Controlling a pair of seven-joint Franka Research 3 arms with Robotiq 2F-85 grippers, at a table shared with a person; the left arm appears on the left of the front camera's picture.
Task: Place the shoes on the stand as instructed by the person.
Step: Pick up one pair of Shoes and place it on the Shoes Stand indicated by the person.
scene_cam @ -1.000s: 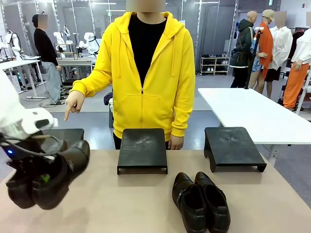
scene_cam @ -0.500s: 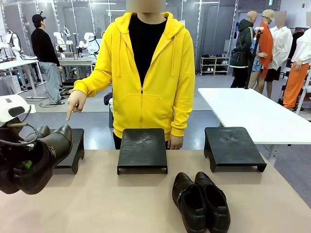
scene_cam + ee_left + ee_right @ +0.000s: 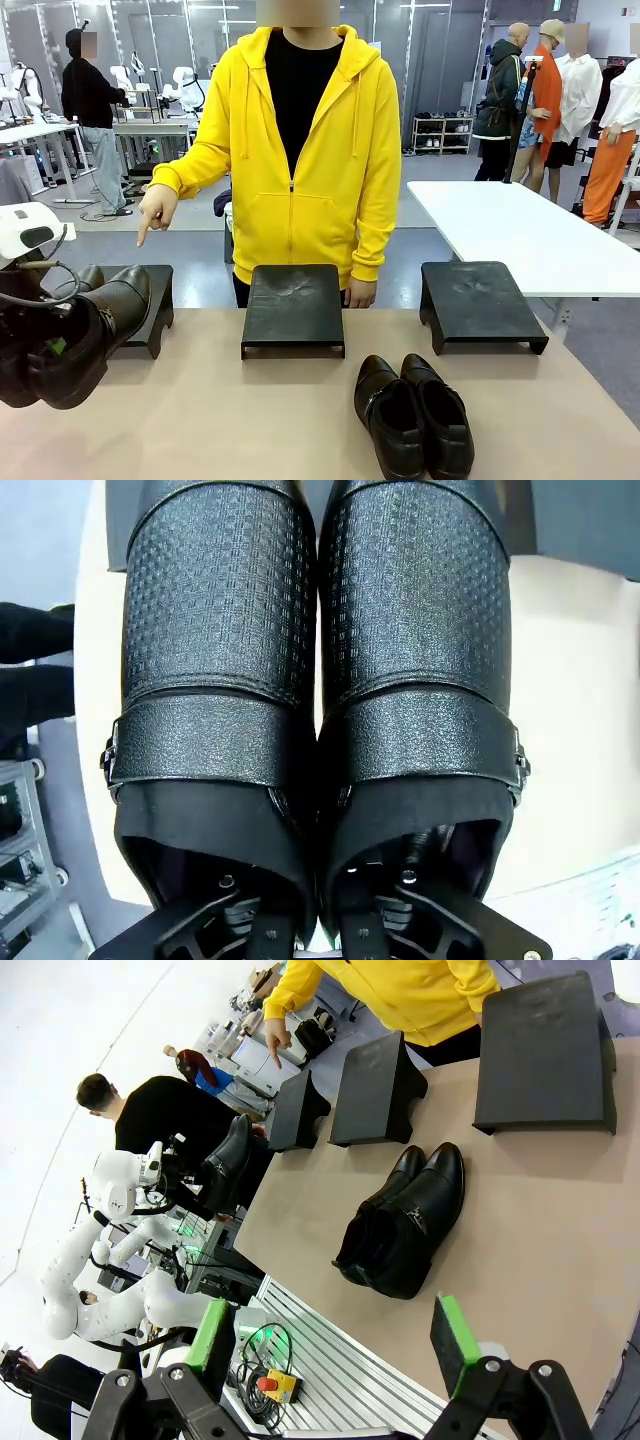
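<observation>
My left gripper (image 3: 48,345) is shut on one pair of glossy black shoes (image 3: 85,330), held in the air at the table's left edge with the toes towards the left stand (image 3: 150,298). In the left wrist view the gripper (image 3: 320,925) pinches the two shoes' (image 3: 320,680) inner walls together. The person (image 3: 300,160) in the yellow hoodie points a finger (image 3: 143,236) down at the left stand. A second pair of shoes (image 3: 415,415) lies on the table at front right, also (image 3: 405,1225). My right gripper (image 3: 332,1345) hangs open above the table, holding nothing.
Two more black stands sit along the far edge: the middle stand (image 3: 293,305) before the person and the right stand (image 3: 480,300). The person's other hand (image 3: 363,293) rests behind the middle stand. A white table (image 3: 530,235) stands beyond on the right.
My left gripper has carried the held pair up and to the left, nearer the left stand. The person keeps pointing; the other pair has not moved.
</observation>
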